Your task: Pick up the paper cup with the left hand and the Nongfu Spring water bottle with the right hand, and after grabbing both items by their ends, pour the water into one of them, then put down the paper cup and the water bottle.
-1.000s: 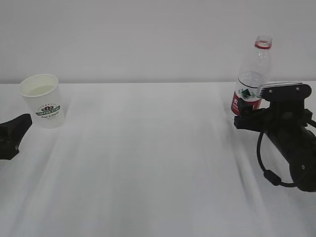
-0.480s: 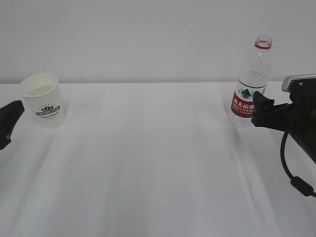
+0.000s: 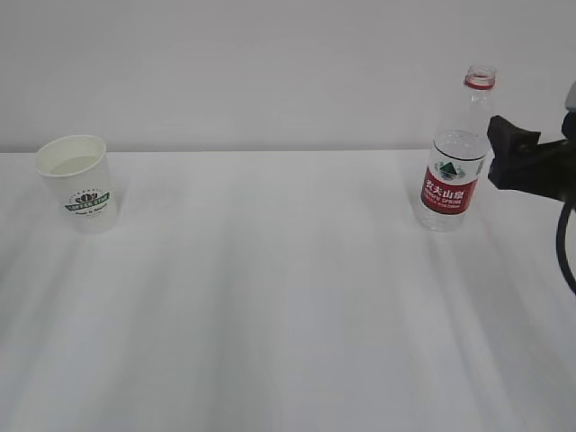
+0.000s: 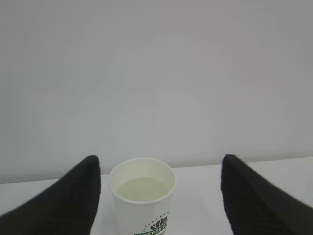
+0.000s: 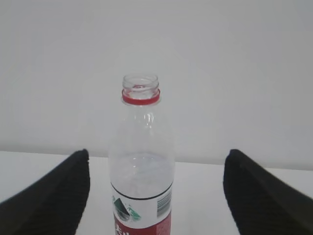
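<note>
Both claws released, nothing held.
Your paper cup [image 4: 142, 196] and Nongfu Spring water bottle [image 5: 141, 166] both stand upright at twelve o'clock of the left hand [image 4: 159, 196] and right hand [image 5: 156, 196].

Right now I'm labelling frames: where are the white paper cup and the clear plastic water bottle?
White paper cup [image 3: 83, 184]: exterior view, green logo on its side.
Clear plastic water bottle [image 3: 449, 193]: exterior view, red label.
</note>
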Controlling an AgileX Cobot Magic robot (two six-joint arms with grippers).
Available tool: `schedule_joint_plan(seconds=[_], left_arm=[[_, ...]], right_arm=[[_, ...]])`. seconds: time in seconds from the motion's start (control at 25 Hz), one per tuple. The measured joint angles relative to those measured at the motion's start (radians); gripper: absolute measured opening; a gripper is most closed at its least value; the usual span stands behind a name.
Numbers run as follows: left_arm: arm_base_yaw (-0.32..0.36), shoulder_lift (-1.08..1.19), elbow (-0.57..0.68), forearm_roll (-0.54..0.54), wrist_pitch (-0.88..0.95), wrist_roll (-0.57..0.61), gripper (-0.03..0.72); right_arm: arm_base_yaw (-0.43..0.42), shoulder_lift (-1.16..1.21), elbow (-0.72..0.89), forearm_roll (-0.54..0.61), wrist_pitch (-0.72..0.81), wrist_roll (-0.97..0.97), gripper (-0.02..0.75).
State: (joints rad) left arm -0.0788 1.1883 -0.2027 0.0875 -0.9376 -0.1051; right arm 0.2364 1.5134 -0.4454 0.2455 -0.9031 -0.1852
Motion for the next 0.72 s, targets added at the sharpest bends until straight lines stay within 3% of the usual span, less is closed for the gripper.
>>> schedule_joint_plan(seconds=[0.72], left_arm=[[0.000, -0.411, -0.226, 0.005, 0.744, 0.003, 0.561]], right_arm=[[0.000, -0.361, 0.008, 0.001, 0.453, -0.048, 0.610]])
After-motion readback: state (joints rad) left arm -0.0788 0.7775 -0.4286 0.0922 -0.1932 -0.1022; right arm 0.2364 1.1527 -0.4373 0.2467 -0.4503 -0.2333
